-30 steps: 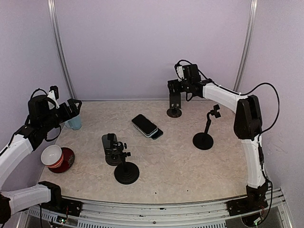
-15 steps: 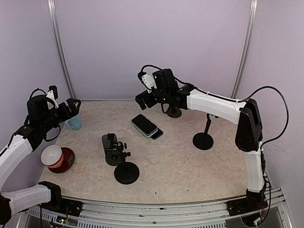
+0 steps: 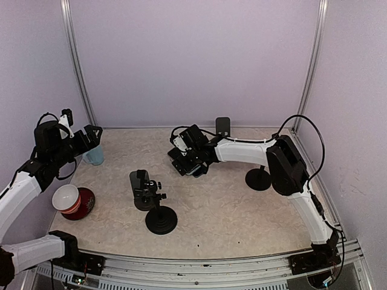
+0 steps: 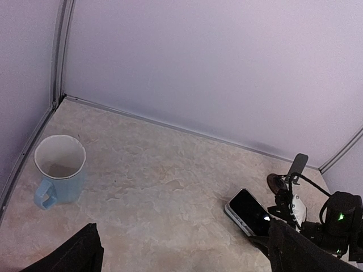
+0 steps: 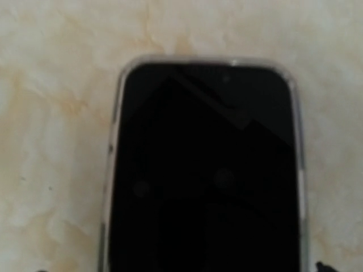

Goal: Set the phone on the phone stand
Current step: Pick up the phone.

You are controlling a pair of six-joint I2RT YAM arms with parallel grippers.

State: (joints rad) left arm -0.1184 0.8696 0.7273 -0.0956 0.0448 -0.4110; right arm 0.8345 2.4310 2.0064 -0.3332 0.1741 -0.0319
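The black phone [image 5: 204, 170] lies flat, screen up, on the marble table top [image 3: 242, 211]. It fills the right wrist view. My right gripper [image 3: 185, 158] hangs close over it and hides most of it from above. Its open fingertips [image 5: 320, 266] barely show at the bottom corners, outside the phone's long edges. The left wrist view has the phone [image 4: 249, 211] at the right, with the right gripper [image 4: 317, 232] beside it. Black phone stands sit at the back [image 3: 222, 127], at the right [image 3: 259, 178] and in front [image 3: 161, 219]. My left gripper [image 3: 91, 138] is open and empty, far left.
A blue mug [image 3: 94, 156] stands under the left gripper, also seen as the blue mug [image 4: 57, 170] in the left wrist view. A dark red plate holding a red-and-white bowl [image 3: 72, 201] sits at the left edge. A black clamp holder [image 3: 141, 188] stands by the front stand.
The right arm swung left from the back stand and dropped low over the phone. The left arm stayed still, and both grippers stayed open.
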